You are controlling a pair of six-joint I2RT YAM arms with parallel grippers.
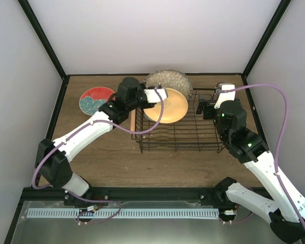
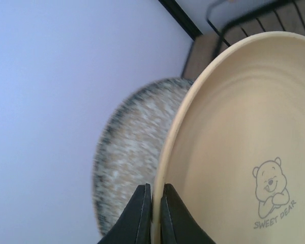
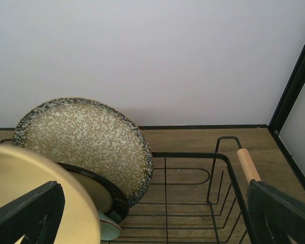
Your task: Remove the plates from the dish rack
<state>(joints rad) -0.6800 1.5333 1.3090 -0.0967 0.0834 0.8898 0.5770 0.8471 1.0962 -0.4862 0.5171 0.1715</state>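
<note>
My left gripper (image 1: pixel 157 95) is shut on the rim of the yellow-tan plate (image 1: pixel 168 108), which stands tilted over the left part of the black wire dish rack (image 1: pixel 193 148). In the left wrist view the fingers (image 2: pixel 142 213) pinch the plate's edge (image 2: pixel 244 132), with the large speckled plate (image 2: pixel 134 147) behind. My right gripper (image 1: pixel 211 104) is open and empty above the rack's right side. The right wrist view shows the speckled plate (image 3: pixel 81 134), a cream plate with a dark rim (image 3: pixel 94 192), a pale green plate (image 3: pixel 109 227) and the yellow plate (image 3: pixel 35 188). A red plate with a teal pattern (image 1: pixel 95 99) lies on the table at the left.
The rack has a wooden rod handle on its right side (image 3: pixel 248 165) and another on its left (image 1: pixel 132 122). The rack's right half holds no plates. White walls and black frame posts enclose the wooden table (image 1: pixel 107 162).
</note>
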